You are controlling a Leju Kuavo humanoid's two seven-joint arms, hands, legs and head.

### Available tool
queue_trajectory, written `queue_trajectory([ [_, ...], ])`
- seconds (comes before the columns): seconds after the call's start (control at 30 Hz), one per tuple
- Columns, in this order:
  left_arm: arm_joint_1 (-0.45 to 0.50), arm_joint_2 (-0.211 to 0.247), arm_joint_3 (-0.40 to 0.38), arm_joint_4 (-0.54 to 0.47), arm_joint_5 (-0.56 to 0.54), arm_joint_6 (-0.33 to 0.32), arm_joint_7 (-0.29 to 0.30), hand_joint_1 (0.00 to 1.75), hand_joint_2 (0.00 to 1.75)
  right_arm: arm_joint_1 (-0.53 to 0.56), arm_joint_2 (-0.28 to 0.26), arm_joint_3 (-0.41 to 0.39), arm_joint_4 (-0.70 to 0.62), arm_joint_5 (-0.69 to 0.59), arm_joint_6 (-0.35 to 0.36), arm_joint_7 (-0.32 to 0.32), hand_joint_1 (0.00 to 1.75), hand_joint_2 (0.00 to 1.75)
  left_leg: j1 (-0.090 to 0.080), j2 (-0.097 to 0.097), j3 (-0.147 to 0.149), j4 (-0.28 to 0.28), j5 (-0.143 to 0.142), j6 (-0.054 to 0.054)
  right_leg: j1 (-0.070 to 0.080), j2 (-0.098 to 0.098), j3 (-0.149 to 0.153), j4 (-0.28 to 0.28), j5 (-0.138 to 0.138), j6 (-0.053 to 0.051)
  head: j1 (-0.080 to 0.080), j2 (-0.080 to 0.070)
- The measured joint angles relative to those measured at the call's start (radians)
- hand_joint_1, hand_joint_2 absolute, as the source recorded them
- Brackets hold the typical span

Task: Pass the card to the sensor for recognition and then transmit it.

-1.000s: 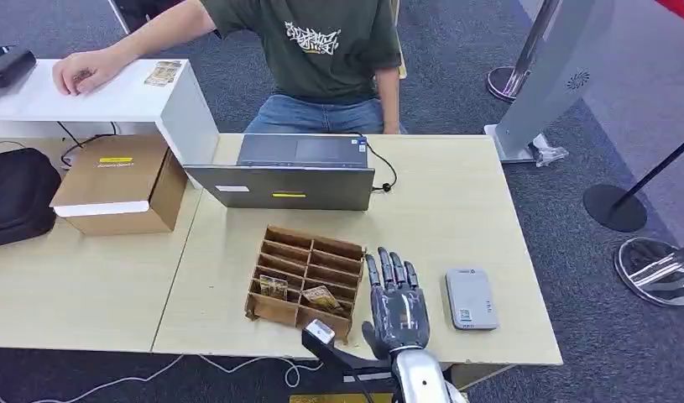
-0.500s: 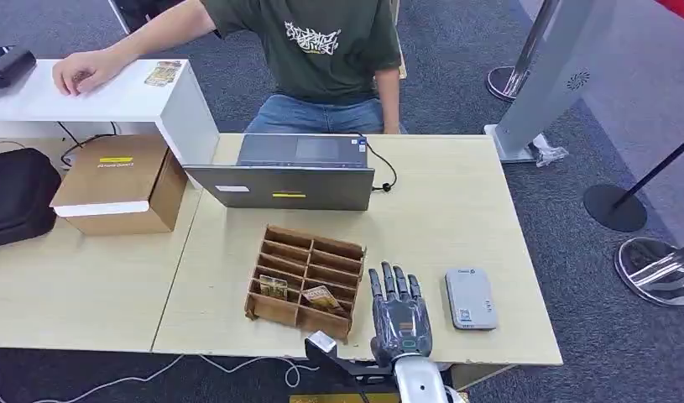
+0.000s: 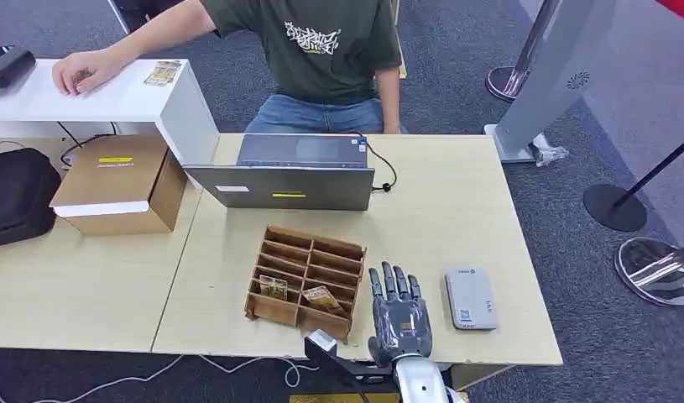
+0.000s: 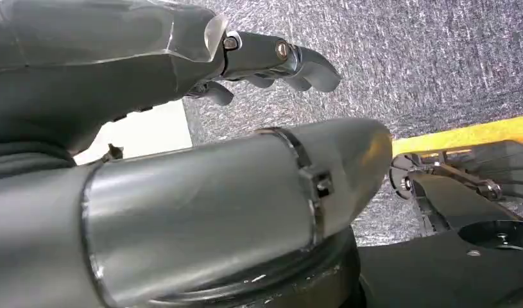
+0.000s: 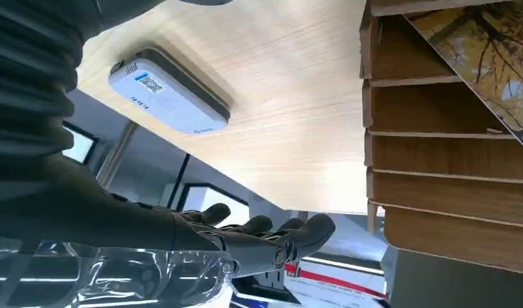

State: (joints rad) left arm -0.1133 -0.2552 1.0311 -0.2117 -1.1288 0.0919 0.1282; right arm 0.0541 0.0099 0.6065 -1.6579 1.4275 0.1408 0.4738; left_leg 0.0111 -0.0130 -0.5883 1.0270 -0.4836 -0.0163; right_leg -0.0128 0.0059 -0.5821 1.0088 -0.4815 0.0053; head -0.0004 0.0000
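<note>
A wooden card organizer (image 3: 303,275) stands near the table's front edge, with one card (image 3: 273,288) and another card (image 3: 321,296) upright in its front slots. To its right lies the grey-white sensor (image 3: 470,298). My right hand (image 3: 399,317) hovers flat between them, fingers straight and apart, holding nothing. The right wrist view shows its dark fingers (image 5: 271,239), the sensor (image 5: 169,96), the organizer (image 5: 438,160) and a card (image 5: 483,58) with a tree picture. My left hand (image 4: 181,64) hangs over grey carpet, its fingers loosely bent and holding nothing.
A laptop (image 3: 292,172) sits at the table's far side, and a person (image 3: 330,50) sits behind it with an arm on a white shelf (image 3: 112,96). A cardboard box (image 3: 120,185) and black bag (image 3: 15,193) lie left. Stanchion bases (image 3: 615,206) stand right.
My right hand has moved a little and is still moving. The cards, organizer and sensor have not moved.
</note>
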Motion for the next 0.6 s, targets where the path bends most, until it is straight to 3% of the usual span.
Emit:
queue_trajectory([
  [0.13,0.0,0.0,0.0,0.0,-0.006,-0.002,0.0,0.0,0.0,-0.001,-0.006,0.01,-0.026,-0.019,-0.014,-0.027,0.0,1.75,0.0,0.0,0.0,0.0,0.0,0.0,0.0,0.0,0.0,0.0,0.0,0.0,0.0,0.0],
  [0.3,-0.003,-0.002,0.0,0.0,-0.008,-0.002,0.001,0.0,0.0,-0.018,-0.028,0.032,-0.014,-0.064,-0.058,-0.116,0.0,1.75,0.0,0.0,0.0,0.0,0.0,0.0,0.0,0.0,0.0,0.0,0.0,0.0,0.0,0.0],
  [0.43,-0.008,-0.002,0.0,0.0,0.001,0.001,0.001,0.0,0.0,-0.052,-0.027,0.056,0.046,-0.058,-0.109,-0.175,0.0,1.75,0.0,0.0,0.0,0.0,0.0,0.0,0.0,0.0,0.0,0.0,0.0,0.0,0.0,0.0],
  [0.6,-0.012,-0.004,0.0,0.0,0.013,0.002,0.0,0.0,0.0,-0.131,0.008,0.089,0.157,-0.047,-0.153,-0.19,0.0,1.75,0.0,0.0,0.0,0.0,0.0,0.0,0.0,0.0,0.0,0.0,0.0,0.0,0.0,0.0],
])
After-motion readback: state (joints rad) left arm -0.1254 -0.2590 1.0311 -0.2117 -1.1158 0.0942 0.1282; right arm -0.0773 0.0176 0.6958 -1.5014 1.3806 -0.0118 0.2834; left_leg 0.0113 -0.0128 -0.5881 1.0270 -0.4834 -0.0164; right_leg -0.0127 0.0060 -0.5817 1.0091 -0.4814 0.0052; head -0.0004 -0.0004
